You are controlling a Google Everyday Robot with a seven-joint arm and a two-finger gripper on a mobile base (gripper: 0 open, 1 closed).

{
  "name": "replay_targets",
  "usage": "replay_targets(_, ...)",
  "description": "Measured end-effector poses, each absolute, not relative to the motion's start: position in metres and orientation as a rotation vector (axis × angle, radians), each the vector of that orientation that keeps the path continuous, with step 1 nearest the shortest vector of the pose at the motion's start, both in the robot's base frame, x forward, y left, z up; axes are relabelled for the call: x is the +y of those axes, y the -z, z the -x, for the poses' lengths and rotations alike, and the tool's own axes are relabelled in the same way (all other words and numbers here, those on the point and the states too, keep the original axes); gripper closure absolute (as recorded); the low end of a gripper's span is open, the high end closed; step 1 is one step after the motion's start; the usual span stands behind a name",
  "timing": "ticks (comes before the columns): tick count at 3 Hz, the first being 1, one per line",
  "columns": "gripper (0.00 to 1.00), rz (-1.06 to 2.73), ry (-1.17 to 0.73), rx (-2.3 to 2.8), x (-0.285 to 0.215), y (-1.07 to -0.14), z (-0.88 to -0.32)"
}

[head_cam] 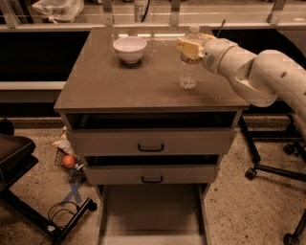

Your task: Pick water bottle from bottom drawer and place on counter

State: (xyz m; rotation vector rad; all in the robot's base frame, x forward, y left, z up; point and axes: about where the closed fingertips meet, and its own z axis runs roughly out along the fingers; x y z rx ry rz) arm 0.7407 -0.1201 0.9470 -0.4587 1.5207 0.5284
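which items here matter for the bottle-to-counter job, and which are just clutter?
Job: water bottle, standing on the counter; claw, at the bottle's upper body; bottom drawer, pulled open.
Lying about: white bowl on the counter; orange ball on the floor; plastic bag, far back left.

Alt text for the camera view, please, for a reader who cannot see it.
The robot's gripper is at the upper body of a water bottle standing upright on the counter, apart from a white bowl. The bottom drawer is open.

No text can be read; the gripper (191, 48) is at the water bottle's (189, 72) upper body.
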Motion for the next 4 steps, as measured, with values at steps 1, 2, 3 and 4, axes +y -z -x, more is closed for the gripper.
replay_targets(1, 0.79, 0.459, -0.528, 1.521, -0.1201, -0.9540, -0.7407)
replay_targets(2, 0.56, 0.459, -0.528, 1.521, -0.1201, -0.9545, -0.7407)
replay_targets(3, 0.32, 0.462, -0.532, 1.520, -0.1172, -0.9548, -0.7408)
replay_targets(4, 0.09, 0.464, -0.535, 1.519, -0.1145, -0.9552, -0.7409)
